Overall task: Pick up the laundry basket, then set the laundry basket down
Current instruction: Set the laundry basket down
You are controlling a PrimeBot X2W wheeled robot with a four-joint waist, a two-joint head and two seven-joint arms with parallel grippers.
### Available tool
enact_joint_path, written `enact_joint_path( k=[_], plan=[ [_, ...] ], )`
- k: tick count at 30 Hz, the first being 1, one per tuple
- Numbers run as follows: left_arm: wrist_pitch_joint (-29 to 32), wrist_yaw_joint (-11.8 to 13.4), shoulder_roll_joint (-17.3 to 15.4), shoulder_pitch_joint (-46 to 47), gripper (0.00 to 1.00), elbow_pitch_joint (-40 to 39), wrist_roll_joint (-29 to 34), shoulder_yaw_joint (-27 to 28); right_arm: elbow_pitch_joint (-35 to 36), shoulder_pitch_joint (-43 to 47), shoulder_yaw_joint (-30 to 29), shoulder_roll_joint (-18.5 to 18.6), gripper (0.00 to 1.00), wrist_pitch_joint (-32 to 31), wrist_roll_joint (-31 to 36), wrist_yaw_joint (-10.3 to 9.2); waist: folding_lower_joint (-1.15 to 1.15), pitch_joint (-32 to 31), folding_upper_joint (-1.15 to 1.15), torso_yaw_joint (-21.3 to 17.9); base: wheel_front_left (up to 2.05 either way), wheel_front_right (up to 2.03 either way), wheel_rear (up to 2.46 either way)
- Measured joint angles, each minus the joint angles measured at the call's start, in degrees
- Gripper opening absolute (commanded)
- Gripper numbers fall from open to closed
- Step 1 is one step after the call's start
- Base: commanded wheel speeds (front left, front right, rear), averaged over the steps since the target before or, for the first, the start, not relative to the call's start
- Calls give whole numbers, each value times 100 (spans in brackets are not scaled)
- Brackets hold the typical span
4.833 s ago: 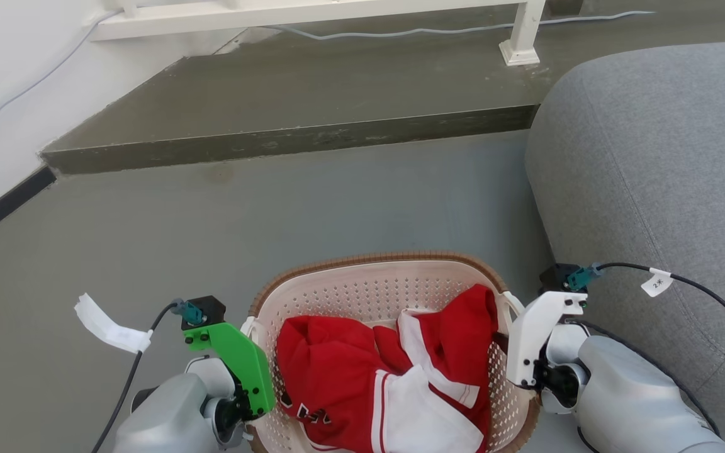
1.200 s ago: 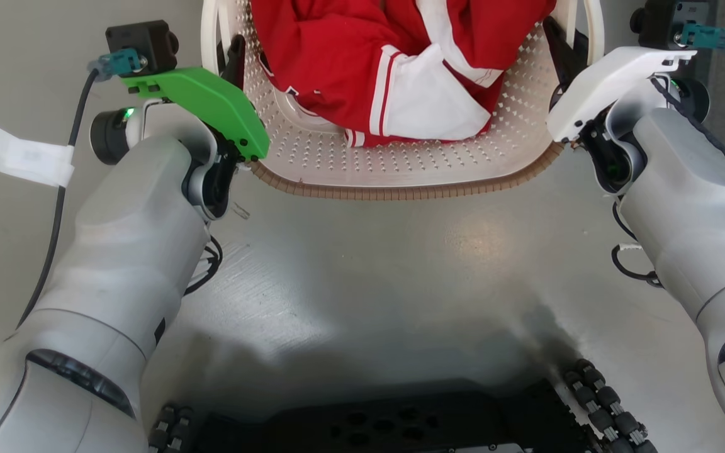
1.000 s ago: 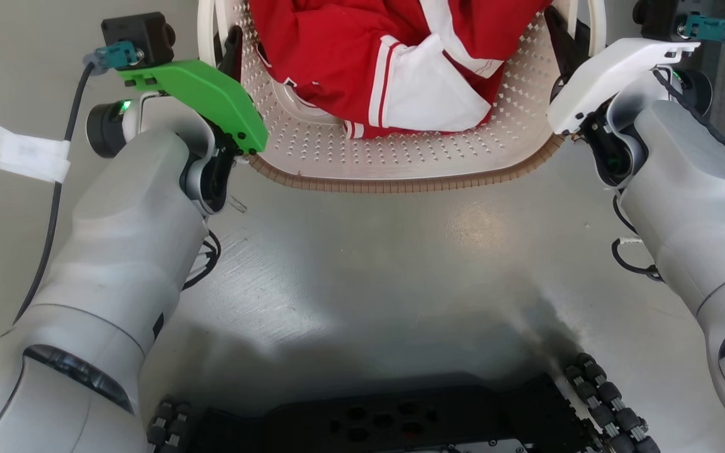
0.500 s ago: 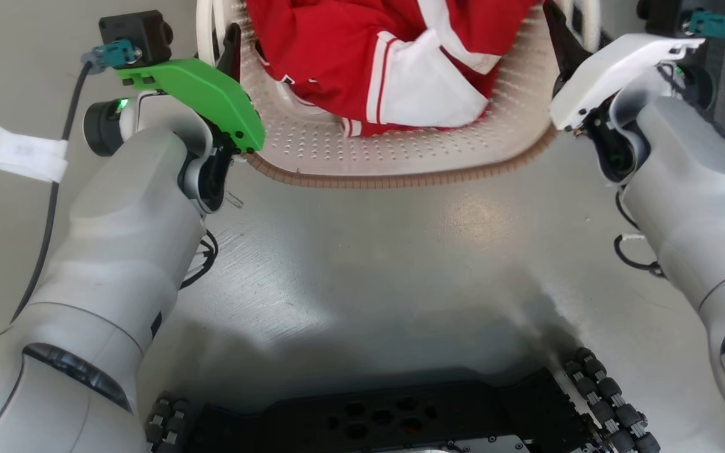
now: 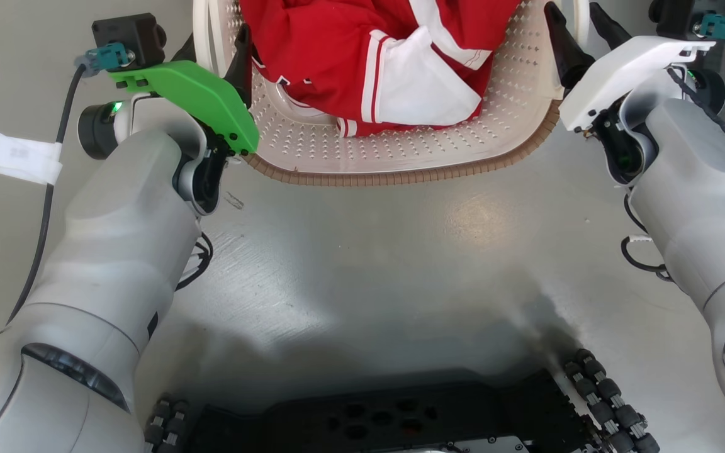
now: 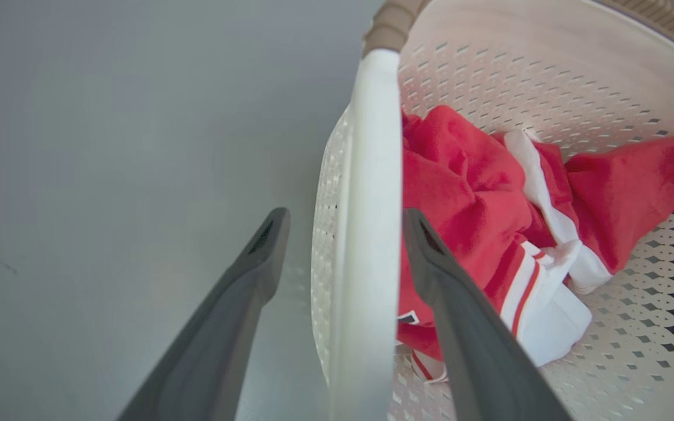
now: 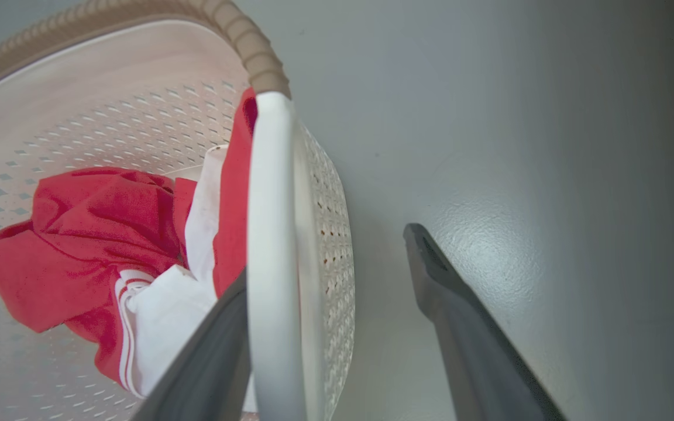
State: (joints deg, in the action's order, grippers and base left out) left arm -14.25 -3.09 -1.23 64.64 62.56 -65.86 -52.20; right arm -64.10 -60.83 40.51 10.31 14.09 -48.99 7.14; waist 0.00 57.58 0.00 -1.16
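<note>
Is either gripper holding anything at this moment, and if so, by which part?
Nothing is clamped. The left gripper and right gripper are both open, fingers straddling the white side handles of the laundry basket, with gaps showing.

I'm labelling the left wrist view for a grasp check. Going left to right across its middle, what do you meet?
Grey floor → outer finger of the left end effector → laundry basket's white handle → inner finger → red and white garment → perforated basket wall.
</note>
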Motion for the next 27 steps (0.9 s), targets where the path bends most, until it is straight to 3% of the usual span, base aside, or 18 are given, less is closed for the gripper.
enact_joint_path(
  k=[15,27],
  plan=[
    [-1,-55,-2,-133,100,205,35,-120,-53,121,-4,-151,100,9,-109,0,0,-464,0,-33,0,0,0],
    [-1,-127,-8,-311,100,124,313,218,267,533,-223,-87,100,12,-156,0,0,-1176,0,-77,0,0,0]
  ],
)
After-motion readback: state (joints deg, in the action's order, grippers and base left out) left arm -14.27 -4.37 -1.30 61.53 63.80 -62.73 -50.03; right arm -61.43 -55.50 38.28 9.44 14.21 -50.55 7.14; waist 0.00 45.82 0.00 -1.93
